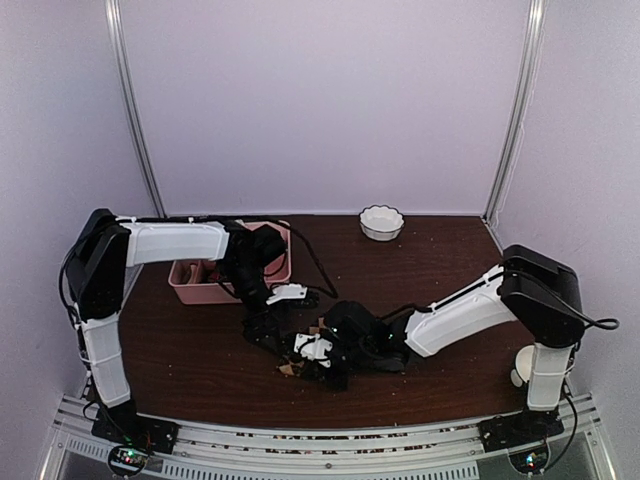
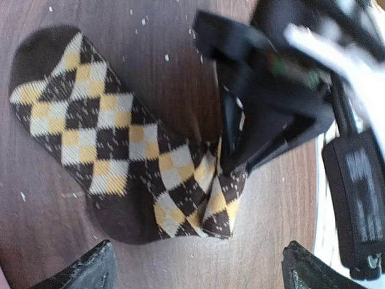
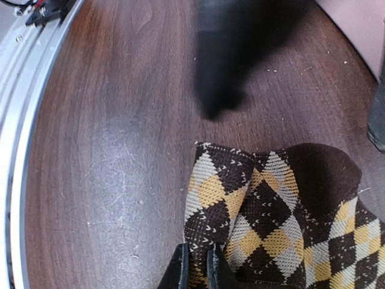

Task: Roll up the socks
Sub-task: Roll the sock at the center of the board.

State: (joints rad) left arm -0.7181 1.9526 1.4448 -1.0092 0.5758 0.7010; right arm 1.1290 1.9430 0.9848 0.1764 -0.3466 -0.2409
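Argyle sock [image 2: 102, 138] lies below the wide-spread left gripper [image 2: 201, 274], its folded end pinched in the narrow right gripper [image 3: 195, 271]; a good roll needs tight, even turns.

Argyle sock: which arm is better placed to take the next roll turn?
Probably right. The right pincer is closed on the bunched end of the argyle sock, so it could likely roll from there. The left pincer hangs open above the sock, gripping nothing.
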